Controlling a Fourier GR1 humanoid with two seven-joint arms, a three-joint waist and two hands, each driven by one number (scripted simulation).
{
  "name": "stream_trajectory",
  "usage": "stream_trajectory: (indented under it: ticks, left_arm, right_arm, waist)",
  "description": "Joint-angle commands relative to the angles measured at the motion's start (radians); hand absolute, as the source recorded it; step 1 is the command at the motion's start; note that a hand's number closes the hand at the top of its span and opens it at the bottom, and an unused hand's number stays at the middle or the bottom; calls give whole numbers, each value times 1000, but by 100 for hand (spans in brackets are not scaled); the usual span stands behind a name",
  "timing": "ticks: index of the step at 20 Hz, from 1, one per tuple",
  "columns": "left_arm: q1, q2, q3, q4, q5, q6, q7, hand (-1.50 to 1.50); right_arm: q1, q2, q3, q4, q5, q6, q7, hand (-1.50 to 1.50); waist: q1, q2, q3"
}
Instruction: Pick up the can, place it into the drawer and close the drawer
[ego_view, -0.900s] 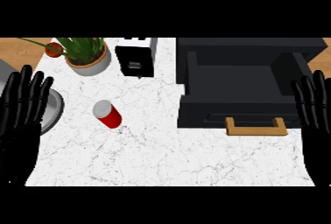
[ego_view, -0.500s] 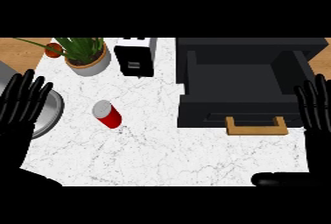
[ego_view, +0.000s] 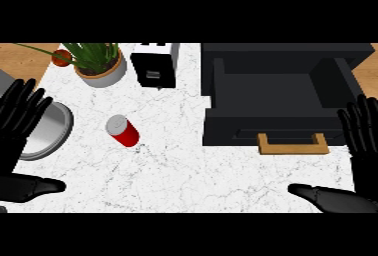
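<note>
1. The red can (ego_view: 123, 131) is standing upright on the white marble counter (ego_view: 184, 170), silver top pointing up. Nothing is touching it.
2. I'll use the can as the reference point. Well off to its right is the black drawer (ego_view: 284, 95), pulled open, with a wooden handle (ego_view: 293, 144) on the front face.
3. The left hand (ego_view: 18, 125) is to the can's left at the edge of the view, fingers straight and spread, holding nothing. Its thumb pokes out lower down, below and left of the can.
4. The right hand (ego_view: 362, 137) is far right of the can, past the drawer's handle. Fingers are straight and pointing up, also holding nothing, with the thumb sticking out along the bottom.
5. Just left of the can there's a round metal plate (ego_view: 50, 131), partly hidden under the left hand.
6. Above the can is a black toaster (ego_view: 155, 67), and up-left of the can a potted plant (ego_view: 96, 62) with something small and red (ego_view: 61, 57) beside it; can't tell what that is.
</note>
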Motion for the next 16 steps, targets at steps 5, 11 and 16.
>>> stream_trajectory:
  ticks: [5, 11, 16]
  left_arm:
    - [-73, 34, 72, 97, 37, -71, 25, -150]
    - [-60, -84, -75, 111, -109, 0, 10, -150]
    - [-21, -101, -71, 213, -168, -36, -102, -150]
  right_arm:
    - [1, 15, -6, 19, 33, 3, -24, -150]
    - [5, -19, -87, 79, -49, 71, -78, -150]
    - [48, -3, -87, -18, -45, 60, -26, -150]
  waist:
    - [0, 0, 0]
    - [-1, 0, 0]
    - [-1, -1, 0]
